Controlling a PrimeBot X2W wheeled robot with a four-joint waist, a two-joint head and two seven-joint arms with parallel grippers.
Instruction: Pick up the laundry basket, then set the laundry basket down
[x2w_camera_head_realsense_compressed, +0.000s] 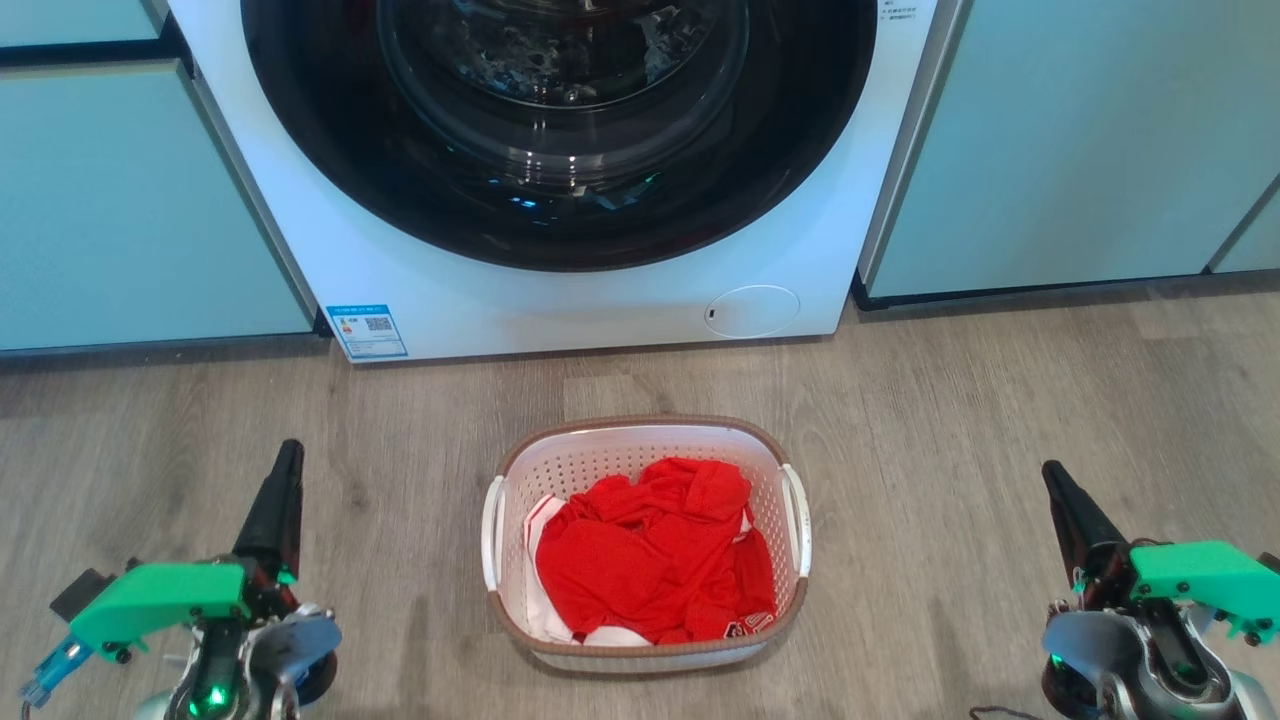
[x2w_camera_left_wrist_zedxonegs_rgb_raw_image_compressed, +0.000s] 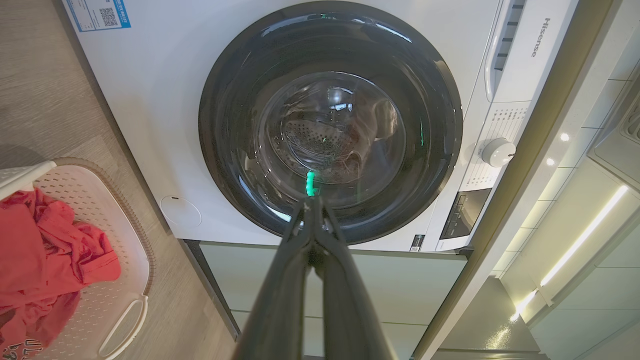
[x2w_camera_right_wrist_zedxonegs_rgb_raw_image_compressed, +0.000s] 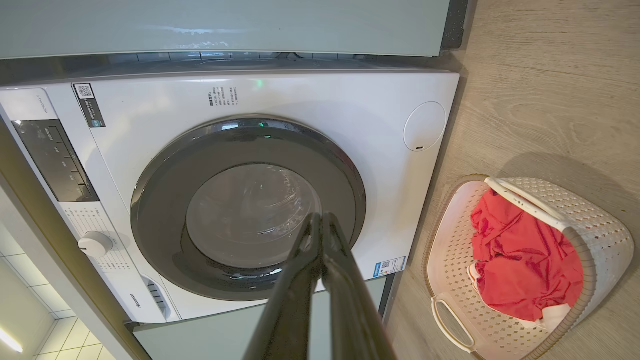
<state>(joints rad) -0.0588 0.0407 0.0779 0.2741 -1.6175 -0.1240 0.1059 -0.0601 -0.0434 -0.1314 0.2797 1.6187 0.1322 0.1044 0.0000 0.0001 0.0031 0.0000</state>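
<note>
White laundry basket (x2w_camera_head_realsense_compressed: 640, 425), between left claw (x2w_camera_head_realsense_compressed: 290, 450), right claw (x2w_camera_head_realsense_compressed: 1050, 472)

white front-loading washing machine (x2w_camera_head_realsense_compressed: 560, 290) with round dark glass door (x2w_camera_head_realsense_compressed: 560, 110) between pale green cabinet fronts (x2w_camera_head_realsense_compressed: 130, 200), on grey wood-grain floor (x2w_camera_head_realsense_compressed: 950, 400); crumpled red cloth (x2w_camera_head_realsense_compressed: 650, 560) before it.

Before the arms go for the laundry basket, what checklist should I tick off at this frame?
1. The laundry basket upright on the floor, between both grippers: ok.
2. Its left side handle and right side handle uncovered: ok.
3. The red clothes inside the basket: ok.
4. The left gripper open for a handle: not ok, shut, apart from the basket.
5. The right gripper open: not ok, shut, apart too.
6. Load light enough to lift: cannot tell.
</note>
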